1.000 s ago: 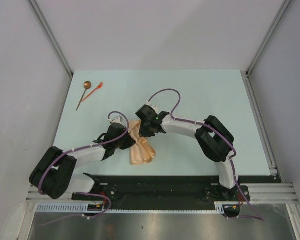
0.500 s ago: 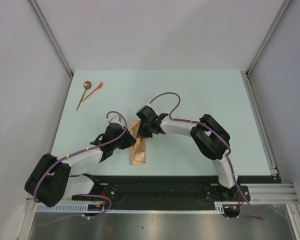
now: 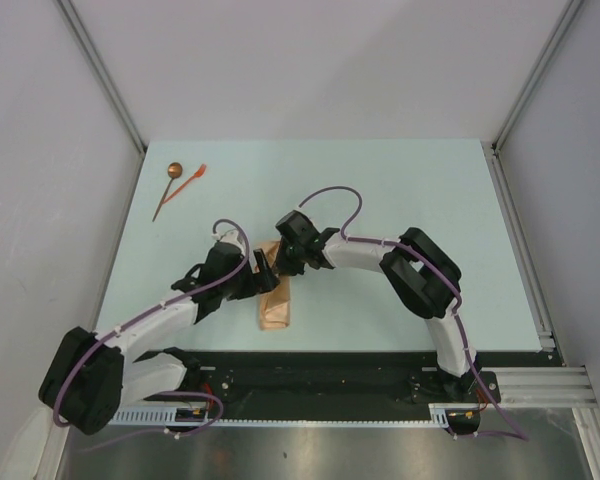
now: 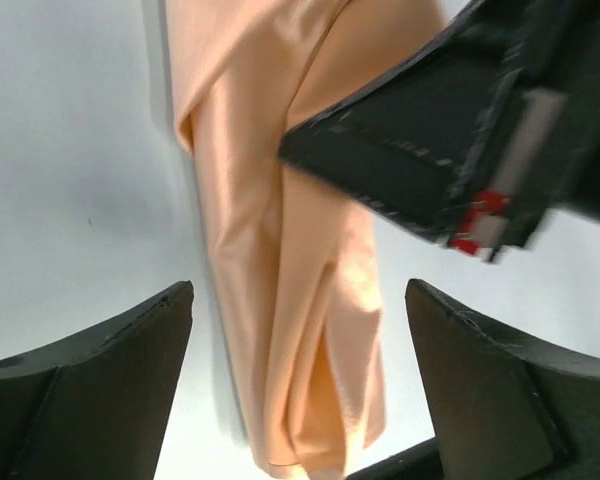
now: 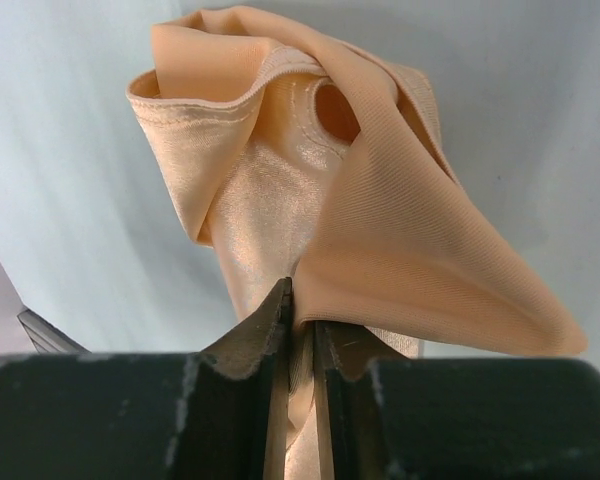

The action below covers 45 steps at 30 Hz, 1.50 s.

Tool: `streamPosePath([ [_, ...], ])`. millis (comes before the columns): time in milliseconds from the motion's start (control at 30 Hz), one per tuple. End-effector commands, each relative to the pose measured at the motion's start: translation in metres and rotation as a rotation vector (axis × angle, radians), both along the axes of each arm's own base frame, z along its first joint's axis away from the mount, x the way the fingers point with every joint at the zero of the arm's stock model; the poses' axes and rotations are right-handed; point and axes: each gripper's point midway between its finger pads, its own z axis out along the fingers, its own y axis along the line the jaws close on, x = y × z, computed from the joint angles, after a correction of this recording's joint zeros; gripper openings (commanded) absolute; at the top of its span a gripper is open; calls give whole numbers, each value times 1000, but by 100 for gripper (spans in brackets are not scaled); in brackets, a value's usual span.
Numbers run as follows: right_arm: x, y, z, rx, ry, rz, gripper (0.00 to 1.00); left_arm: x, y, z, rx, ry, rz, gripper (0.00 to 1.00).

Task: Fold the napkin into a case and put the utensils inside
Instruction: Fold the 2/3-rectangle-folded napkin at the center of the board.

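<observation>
The tan-orange napkin [image 3: 276, 306] lies on the table as a narrow, layered strip, its far end bunched up. My left gripper [image 4: 298, 290] is wide open just above the strip's near part [image 4: 280, 300], a finger on each side and neither touching the cloth. My right gripper [image 5: 302, 310] pinches a raised fold of the napkin [image 5: 280, 200] at its far end, jaws nearly together with cloth between them. From above, both grippers meet over the napkin, the left [image 3: 260, 276] and the right [image 3: 286, 264]. The spoon [image 3: 168, 188] and the orange-red fork [image 3: 192, 181] lie apart at the far left.
The pale table [image 3: 400, 180] is bordered by a metal rail [image 3: 520, 240] on the right and grey walls behind. The arms' black base plate [image 3: 320, 372] runs along the near edge.
My left gripper has opened wide and let go of the napkin. The cloth went from a wider bunch to a narrow strip. The right jaws have eased slightly apart.
</observation>
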Motion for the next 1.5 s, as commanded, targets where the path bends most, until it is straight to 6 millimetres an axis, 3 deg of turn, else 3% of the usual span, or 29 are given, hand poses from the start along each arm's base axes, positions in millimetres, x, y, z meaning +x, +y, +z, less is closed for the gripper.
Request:
streamPosePath([
  [0,-5,-2,-2,0,-6,39,17,-9,-5,-18,21,55,-65,87],
  [167,-4,0,9,22,-35,78,25,-14,1,-36,43,86,-32,74],
  [300,-2,-2,23,37,-62,127,41,-18,8,-39,45,83,0,55],
  [367,-1,-5,30,35,-99,173,48,-19,9,-35,32,64,11,52],
  [567,5,-25,55,0,-173,276,74,-21,10,-32,20,51,11,35],
  [700,13,-48,60,-9,-195,274,83,-23,6,-28,-13,42,3,32],
  [833,12,-66,46,-13,-160,264,85,-23,4,-24,-23,33,-6,30],
  [933,18,-65,37,26,-160,257,85,-24,4,-23,-27,32,-9,29],
  [1033,24,-56,33,53,-180,271,85,-23,3,-21,-34,31,-11,28],
  [1200,32,-36,42,102,-235,292,81,-26,2,-24,-44,37,-14,27],
  [1467,41,-4,58,163,-261,338,53,-29,0,-29,-54,49,-25,24],
])
